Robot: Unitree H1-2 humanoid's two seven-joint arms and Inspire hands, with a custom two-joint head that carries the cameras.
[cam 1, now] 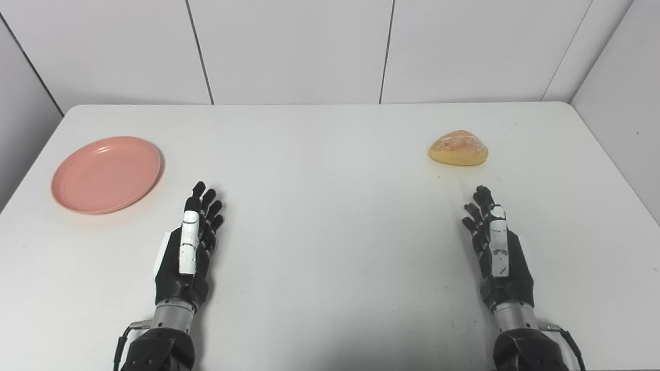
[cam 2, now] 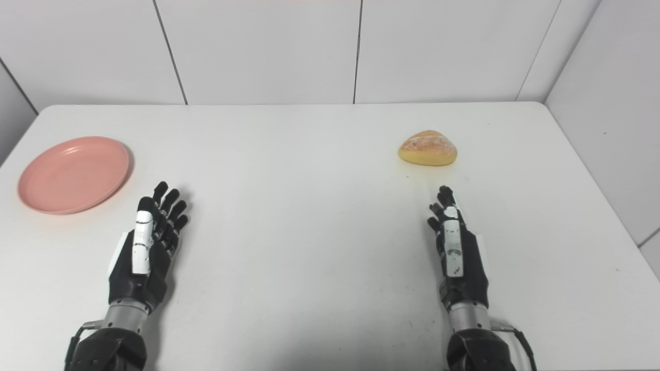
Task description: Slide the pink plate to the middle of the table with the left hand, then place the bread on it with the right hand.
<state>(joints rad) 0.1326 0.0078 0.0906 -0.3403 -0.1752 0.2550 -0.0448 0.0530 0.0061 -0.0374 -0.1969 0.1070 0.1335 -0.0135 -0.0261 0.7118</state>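
Note:
A pink plate lies flat on the white table at the far left. A golden bread roll sits on the table at the right. My left hand is open and empty, fingers stretched forward, to the right of the plate and nearer me, apart from it. My right hand is open and empty, fingers pointing toward the bread, a short way in front of it and not touching it.
White panel walls close the table at the back and on both sides. Nothing else stands on the table between the plate and the bread.

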